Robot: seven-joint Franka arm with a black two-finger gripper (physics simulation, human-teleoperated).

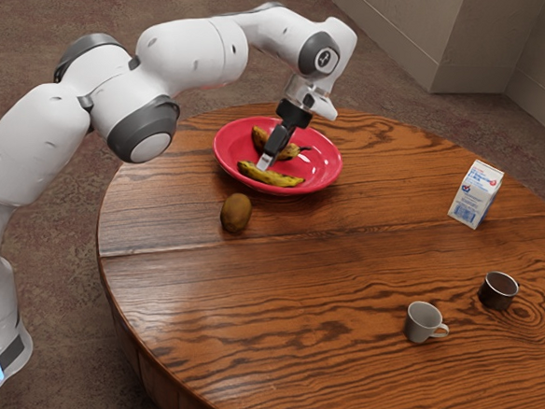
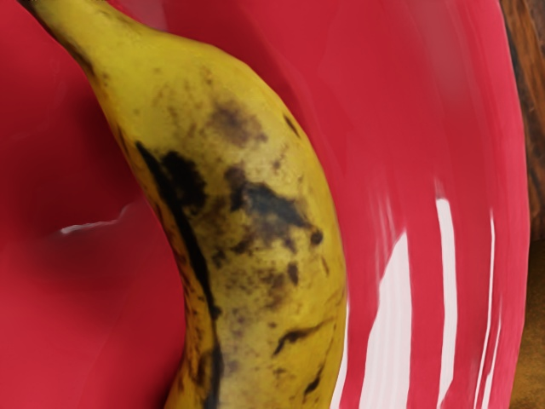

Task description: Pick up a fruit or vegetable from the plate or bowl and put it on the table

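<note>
In the exterior view the black gripper reaches down over the red plate, its lower end at the near banana. Whether it is open or shut cannot be made out. This yellow banana with dark blotches lies towards the plate's near side. Another spotted banana lies behind it, partly hidden by the gripper. From the wrist, a large, curved, brown-blotched banana is seen close under the hand, with the glossy red plate around it.
On the wooden table a brown kiwi sits just outside the plate, towards the exterior view's left. A milk carton, a white mug and a dark metal cup stand towards the exterior view's right.
</note>
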